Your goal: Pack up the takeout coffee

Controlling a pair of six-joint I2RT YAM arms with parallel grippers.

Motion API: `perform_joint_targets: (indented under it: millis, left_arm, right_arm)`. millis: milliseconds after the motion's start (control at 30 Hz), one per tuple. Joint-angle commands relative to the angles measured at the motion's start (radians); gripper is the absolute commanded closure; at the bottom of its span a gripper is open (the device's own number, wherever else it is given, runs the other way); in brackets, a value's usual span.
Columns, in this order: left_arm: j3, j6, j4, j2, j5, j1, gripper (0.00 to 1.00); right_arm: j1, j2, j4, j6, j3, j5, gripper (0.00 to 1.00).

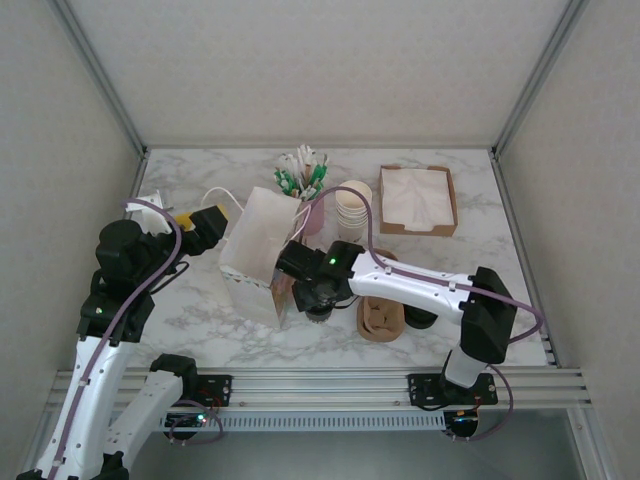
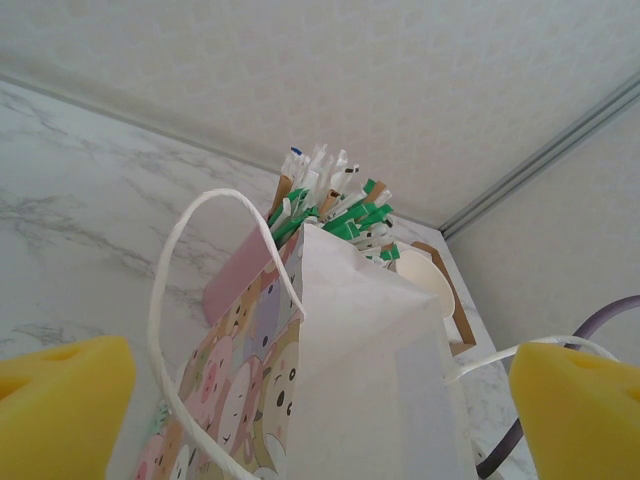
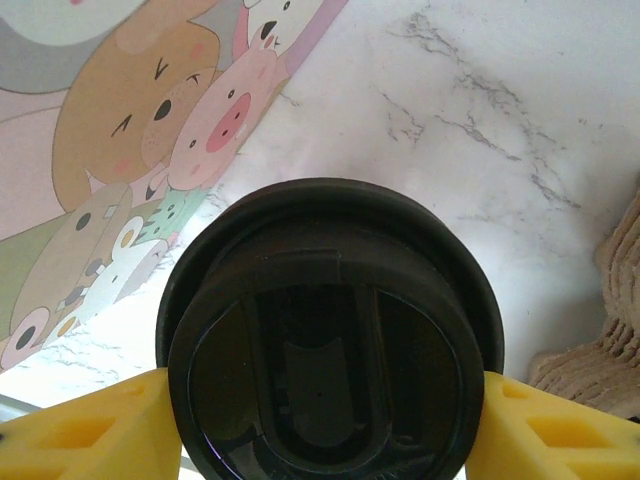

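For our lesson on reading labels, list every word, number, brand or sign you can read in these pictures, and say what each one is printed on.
No text can be read in any view.
On the paper bag: cartoon animals only, no words.
On the takeout coffee: moulded shapes in the black lid, no legible letters.
On the wrapped sticks: green and white wrappers, any print too small to read.

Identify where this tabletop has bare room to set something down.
Bare marble lies far-left behind the paper bag and along the near edge beside the cup carrier. Around bag, straws, cream cups and napkin tray it is crowded.
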Motion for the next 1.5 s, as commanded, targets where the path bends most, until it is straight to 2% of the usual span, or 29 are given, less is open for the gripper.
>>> perform_joint_targets:
  millis: [0,100,333,533,633,1033,1300,1467]
  left_arm:
    - [0.0,0.017,-0.004,0.001,0.012,0.012,0.04]
    - [0.0,0.015,-0.005,0.002,0.012,0.013,0.04]
    - [0.0,0.017,-0.004,0.004,0.011,0.013,0.04]
    - [0.0,0.015,-0.004,0.002,0.013,0.013,0.04]
    - [0.0,0.015,-0.004,0.001,0.011,0.013,0.04]
    - [0.0,0.015,-0.003,0.003,0.014,0.013,0.04]
    - [0.001,0.014,-0.003,0.004,0.013,0.012,0.04]
    - [0.0,0.015,-0.004,0.004,0.015,0.012,0.04]
  right_arm:
    - [-0.006,0.121,-0.225,-0.017,-0.061,0.122,0.36]
    - [-0.005,0.132,-0.229,-0.018,-0.07,0.107,0.37]
    - [-0.013,-0.005,-0.031,-0.005,-0.136,-0.105,0.37]
    - [-0.012,0.045,-0.179,0.009,-0.085,0.038,0.37]
    - [-0.01,0.034,-0.188,0.001,-0.084,0.056,0.37]
    - [-0.006,-0.144,-0.097,-0.142,-0.134,-0.011,0.31]
    - [-0.006,-0.139,-0.056,-0.133,-0.139,-0.073,0.28]
    - [-0.007,-0.162,-0.044,-0.117,-0.131,-0.07,0.25]
